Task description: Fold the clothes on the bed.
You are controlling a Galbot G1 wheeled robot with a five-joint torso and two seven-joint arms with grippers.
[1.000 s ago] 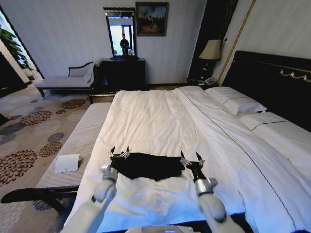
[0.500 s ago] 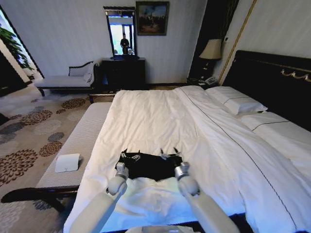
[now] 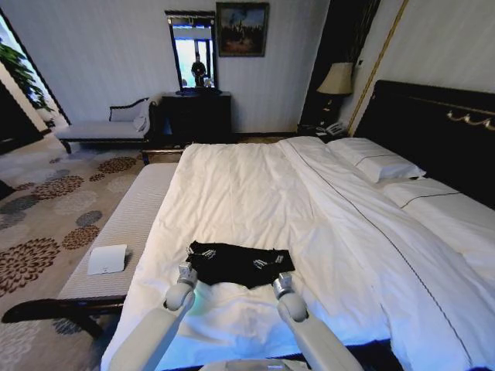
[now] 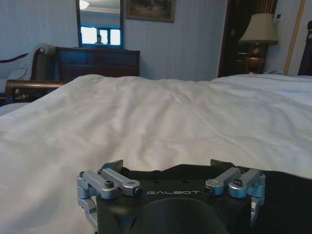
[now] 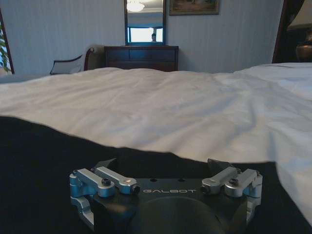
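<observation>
Nearest the robot, the left gripper (image 3: 186, 272) and right gripper (image 3: 281, 281) move over the black T-shirt (image 3: 238, 263), fingers spread open. The shirt lies crosswise on the bed (image 3: 255, 193), beneath both, equally near.

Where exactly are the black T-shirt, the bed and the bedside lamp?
black T-shirt (image 3: 236, 263): head view, middle of the dark fabric.
bed (image 3: 255, 185): head view, bare white duvet beyond the shirt.
bedside lamp (image 3: 336, 79): head view, on its shade.
</observation>
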